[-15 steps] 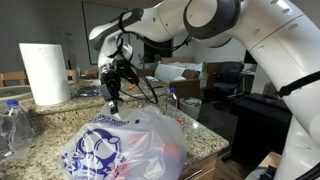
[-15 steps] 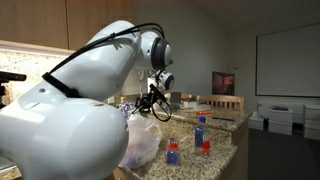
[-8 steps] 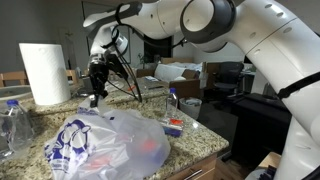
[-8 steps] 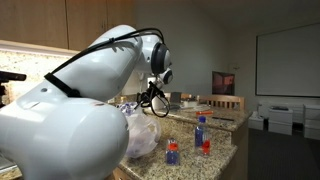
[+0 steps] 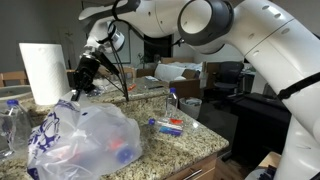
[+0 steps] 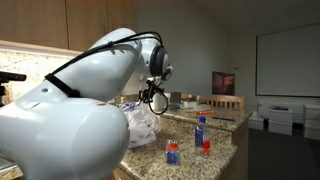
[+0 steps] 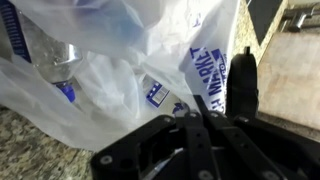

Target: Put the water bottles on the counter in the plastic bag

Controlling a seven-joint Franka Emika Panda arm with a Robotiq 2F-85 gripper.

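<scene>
My gripper [image 5: 80,82] is shut on the top edge of the plastic bag [image 5: 85,145] and holds it up over the counter [image 5: 203,141]. In the wrist view the fingers [image 7: 192,128] are pressed together with bag film [image 7: 120,60] pinched between them. Water bottles lie inside the bag; a blue cap [image 7: 66,92] and a label [image 7: 155,95] show through it. One water bottle [image 5: 168,126] lies on the counter to the right of the bag. In an exterior view one bottle stands upright beside the bag [image 6: 140,125].
A white paper towel roll [image 5: 42,72] stands at the back left. Clear bottles [image 5: 12,125] stand at the far left of the counter. The counter's thick front edge [image 5: 205,160] is near the loose bottle. Office furniture lies beyond the counter.
My gripper has moved left along the counter, dragging the bag's top with it. The bag shifted left and uncovered the bottle lying on the counter.
</scene>
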